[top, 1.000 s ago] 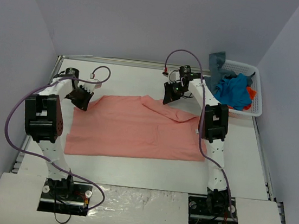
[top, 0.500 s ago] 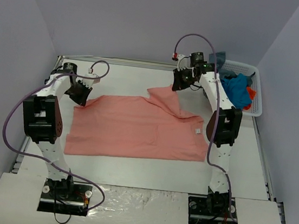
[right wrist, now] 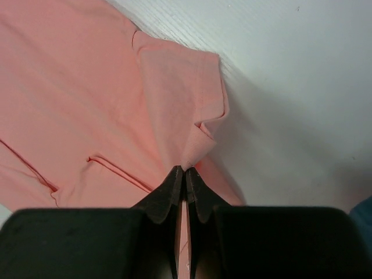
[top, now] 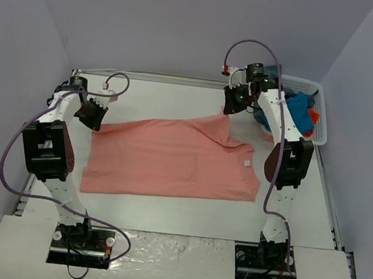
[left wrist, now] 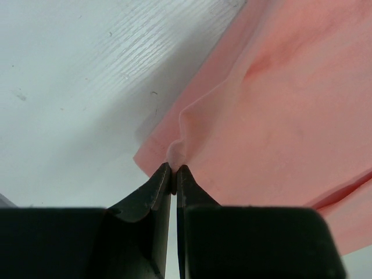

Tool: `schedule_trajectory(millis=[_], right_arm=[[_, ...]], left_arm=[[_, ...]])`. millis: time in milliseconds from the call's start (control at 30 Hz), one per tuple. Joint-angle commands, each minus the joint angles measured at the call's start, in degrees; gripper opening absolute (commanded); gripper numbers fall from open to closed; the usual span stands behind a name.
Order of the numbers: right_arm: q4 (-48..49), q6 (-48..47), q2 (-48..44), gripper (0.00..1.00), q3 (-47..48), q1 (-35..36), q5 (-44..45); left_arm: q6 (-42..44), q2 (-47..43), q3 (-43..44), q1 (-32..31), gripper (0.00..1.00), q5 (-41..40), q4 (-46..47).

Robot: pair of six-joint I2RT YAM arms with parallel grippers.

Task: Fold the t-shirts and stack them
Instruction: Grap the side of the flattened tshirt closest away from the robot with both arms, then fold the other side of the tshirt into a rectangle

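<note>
**A:** How many shirts do you count?

**B:** One salmon-pink t-shirt (top: 170, 158) lies spread on the white surface (top: 164, 208). More are heaped in the single white basket (top: 321, 125) at the far right. A bright blue shirt (top: 290, 113) and an orange-red shirt (top: 314, 116) show there, but the heap is too tangled to count.

**A:** And the two claws?

**B:** From above they are only dark shapes at the cloth's far edge. The wrist views show more. The left claw (top: 96, 123) is pinched on the pink shirt's far-left corner. The right claw (top: 230, 112) is clamped on a folded sleeve, raised off the surface.

**A:** What about the arms?

**B:** There are two, both reaching far. The left bends at the elbow by the left edge. The right stretches long beside the shirt's right side.
</note>
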Motion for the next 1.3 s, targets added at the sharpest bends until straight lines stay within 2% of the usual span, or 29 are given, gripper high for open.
schedule_trajectory(millis=[0,300,733,1267], right_arm=[[-3.3,-1.9,-6.6,0.0,-1.3,-0.6,1.7],[-7.4,-4.0,-10.8,0.0,-5.3,-0.7,1.7],[-8.8,-6.4,-18.7,0.0,-17.4,-1.5,5.1],[-11.0,-7.8,-22.1,0.0,-22.6,-2.1,5.8]], left_arm=[[1.9,-3.7,2.6,1.5,0.02,0.5,-2.4],[3.6,-4.0,3.4,3.6,0.03,2.9,-3.8],[8.6,-5.9,-2.1,6.3,0.02,6.3,-3.1],[13.7,-9.2,-5.6,7.2,0.02,8.6,-6.9]])
